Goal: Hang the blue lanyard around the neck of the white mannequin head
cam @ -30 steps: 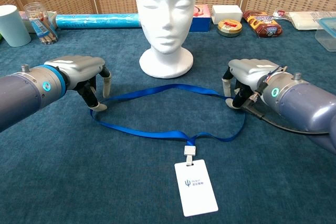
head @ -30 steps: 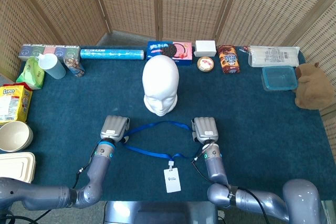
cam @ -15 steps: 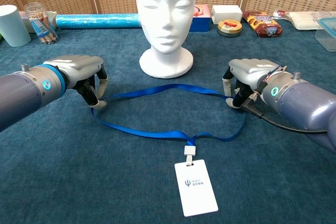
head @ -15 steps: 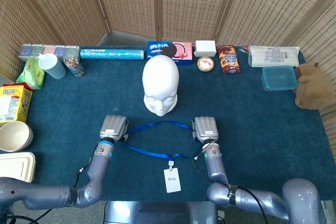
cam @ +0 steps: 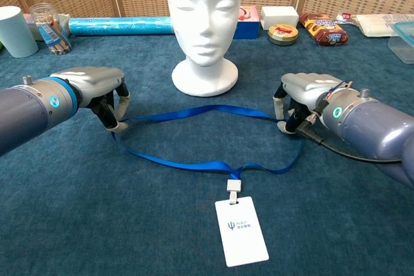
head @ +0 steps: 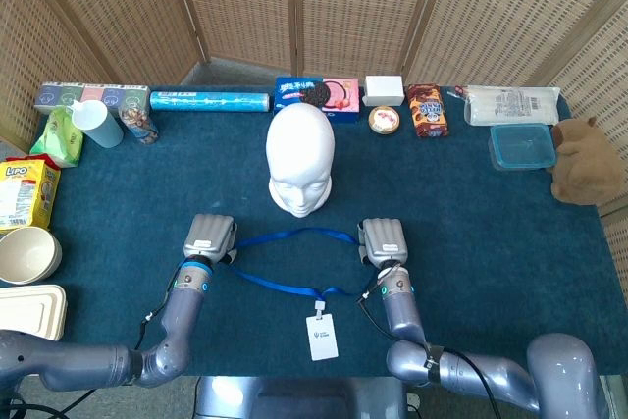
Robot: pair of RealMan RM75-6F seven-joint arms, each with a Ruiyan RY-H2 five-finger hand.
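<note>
The white mannequin head [head: 300,159] stands upright at the middle of the blue table, facing me [cam: 204,17]. In front of it the blue lanyard [cam: 194,111] lies as a wide loop on the cloth, its white badge [cam: 241,231] nearest me. My left hand [cam: 97,88] is at the loop's left end, fingers closed around the strap there. At the loop's right end, my right hand [cam: 304,95] pinches the strap against the table. The head view shows both hands, left hand [head: 211,237] and right hand [head: 383,240], flanking the lanyard [head: 294,235].
Along the back edge sit a blue roll [head: 209,101], a cookie box [head: 316,93], snack packs and a small white box [head: 383,89]. A blue-lidded container [head: 522,144] and a brown plush [head: 584,159] are at the right; a bowl [head: 27,252] and boxes are at the left.
The left hand's fingers have closed on the strap's left end and drawn it slightly left. The right hand has stayed put.
</note>
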